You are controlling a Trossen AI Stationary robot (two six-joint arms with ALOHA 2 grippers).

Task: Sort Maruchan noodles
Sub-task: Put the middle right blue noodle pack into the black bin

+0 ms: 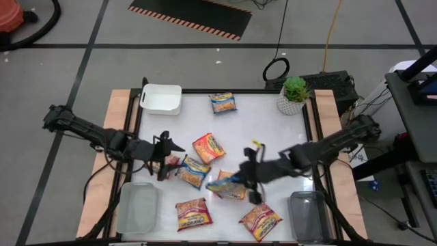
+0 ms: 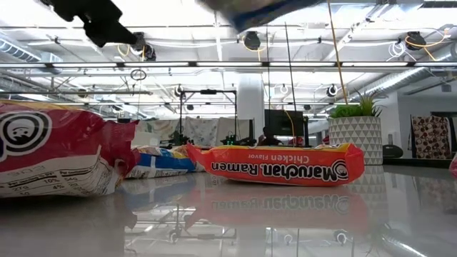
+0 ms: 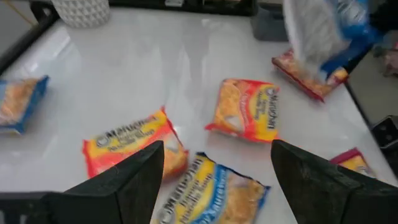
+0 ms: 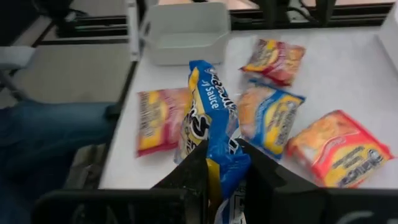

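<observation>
The right gripper has its jaws clenched on a blue packet, lifted off the white table near its middle. The left gripper, jaws released, hovers over another blue packet beside an orange packet. More packets lie scattered between the clear bins.

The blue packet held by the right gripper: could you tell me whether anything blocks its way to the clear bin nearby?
Nothing visible does. The right gripper holds the blue packet lifted; a maroon packet lies before the clear bin, but lower down.
</observation>
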